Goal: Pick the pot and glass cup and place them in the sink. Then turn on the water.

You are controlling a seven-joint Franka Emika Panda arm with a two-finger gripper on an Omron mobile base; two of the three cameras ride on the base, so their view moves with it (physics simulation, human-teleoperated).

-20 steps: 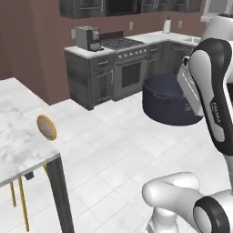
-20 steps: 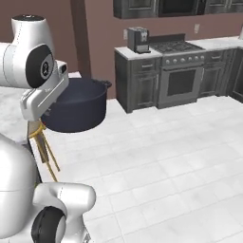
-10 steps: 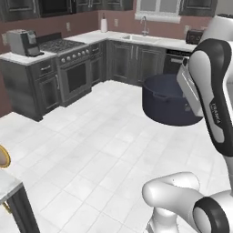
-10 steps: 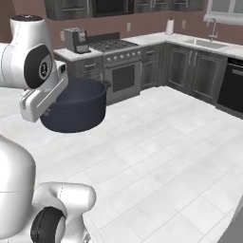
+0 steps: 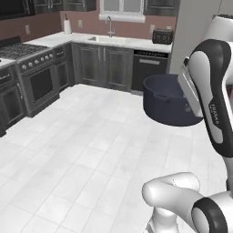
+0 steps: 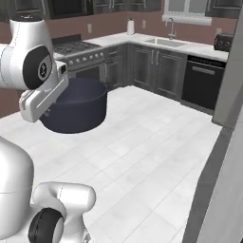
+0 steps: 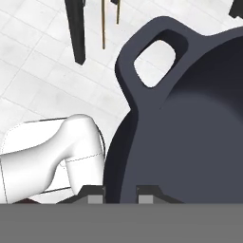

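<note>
Fingers (image 7: 120, 192) clamped on the pot (image 5: 167, 100) rim, pot carried above the floor. Sink (image 5: 105, 39) at 11 o'clock, well apart. Risk: rim slipping during base motion.

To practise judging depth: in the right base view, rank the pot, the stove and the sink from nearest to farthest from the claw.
1. Pot: held in the claw.
2. Stove: well behind it.
3. Sink: far back, under the window.
</note>
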